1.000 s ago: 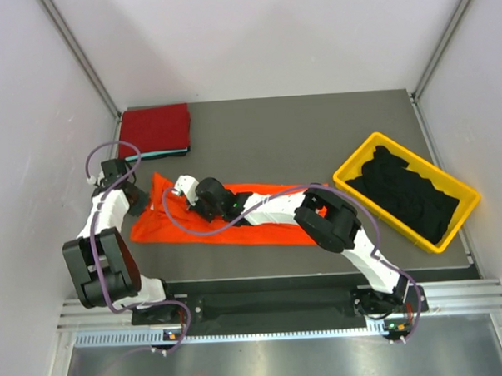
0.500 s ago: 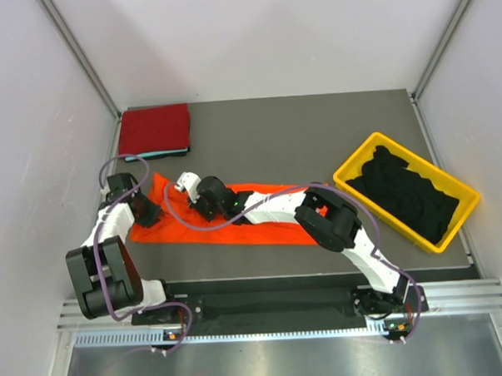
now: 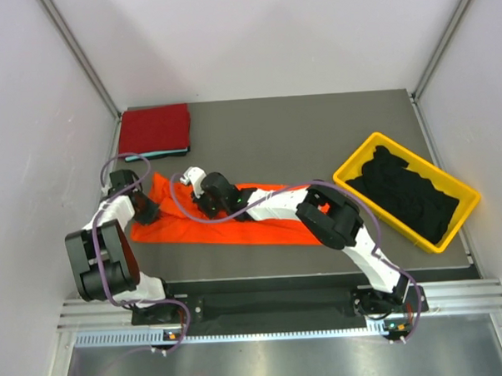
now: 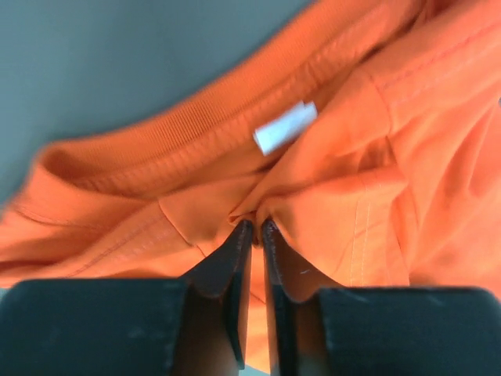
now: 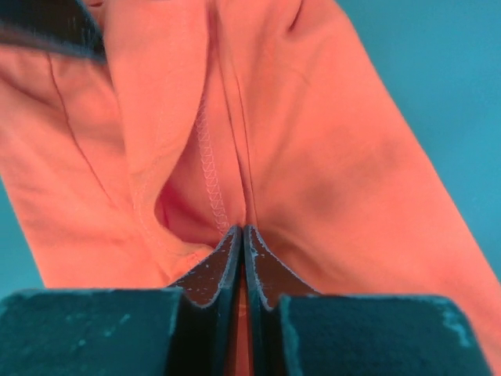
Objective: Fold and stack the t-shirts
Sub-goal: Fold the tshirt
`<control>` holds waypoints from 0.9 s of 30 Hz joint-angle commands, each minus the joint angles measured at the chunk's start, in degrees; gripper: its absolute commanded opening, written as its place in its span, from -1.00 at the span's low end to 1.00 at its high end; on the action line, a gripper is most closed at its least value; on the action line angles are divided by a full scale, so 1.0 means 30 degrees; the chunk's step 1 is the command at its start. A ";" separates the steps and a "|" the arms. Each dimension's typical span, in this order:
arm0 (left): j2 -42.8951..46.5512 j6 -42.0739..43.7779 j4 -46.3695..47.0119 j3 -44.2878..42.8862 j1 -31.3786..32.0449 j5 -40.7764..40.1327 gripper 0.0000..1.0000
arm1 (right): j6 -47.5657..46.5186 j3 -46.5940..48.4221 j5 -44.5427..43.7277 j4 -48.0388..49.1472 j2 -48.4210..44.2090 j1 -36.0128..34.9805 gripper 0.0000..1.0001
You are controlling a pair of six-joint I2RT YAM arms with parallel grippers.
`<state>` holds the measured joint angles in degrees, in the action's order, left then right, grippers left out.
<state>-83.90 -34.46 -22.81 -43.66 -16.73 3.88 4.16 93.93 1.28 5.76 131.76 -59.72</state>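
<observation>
The orange t-shirt (image 3: 261,225) lies folded into a long strip across the middle of the table. My left gripper (image 3: 142,208) is shut on its left end, pinching cloth just below the collar and white label (image 4: 285,128). My right gripper (image 3: 203,202) is shut on the same shirt a little to the right, pinching a fold by a seam (image 5: 210,168). The dark red t-shirt (image 3: 154,129) lies folded at the back left, on a teal one whose edge (image 3: 154,154) shows beneath it. Several black t-shirts (image 3: 405,196) lie heaped in the bin.
A yellow plastic bin (image 3: 356,161) stands at the right of the table. The right arm reaches across the middle of the table over the orange shirt. White walls close the table on the left, back and right.
The left gripper has moved a little right and down at the shirt's left end and shut further. The right gripper has turned a little with its pinch of cloth.
</observation>
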 commanded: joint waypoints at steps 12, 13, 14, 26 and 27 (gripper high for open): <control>0.1517 0.3603 0.3054 -0.4045 0.0010 0.0417 -0.19 | 0.3325 -0.2391 0.0073 -0.1331 -0.5859 0.0629 -0.14; 0.1047 0.3895 0.3207 -0.4369 0.0011 0.1102 -0.19 | 0.3474 -0.2916 -0.0102 -0.1479 -0.6184 0.0776 -0.14; 0.0549 0.4478 0.3179 -0.4808 0.0011 0.1747 -0.19 | 0.3852 -0.3240 -0.0220 -0.1654 -0.6825 0.1096 -0.13; -0.5138 0.6886 0.1802 -0.9059 0.0099 0.4713 -0.18 | 0.6140 -0.8280 -0.2328 -0.3675 -1.0842 0.4582 -0.12; -0.5575 0.6915 0.1628 -0.9292 0.0157 0.4568 -0.18 | 0.6228 -0.8515 -0.2621 -0.3910 -1.0961 0.4818 -0.12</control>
<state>-99.39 -16.25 -18.04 -68.07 -16.69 15.94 20.51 69.82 -3.31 -3.14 102.61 -46.85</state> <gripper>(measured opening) 0.408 0.440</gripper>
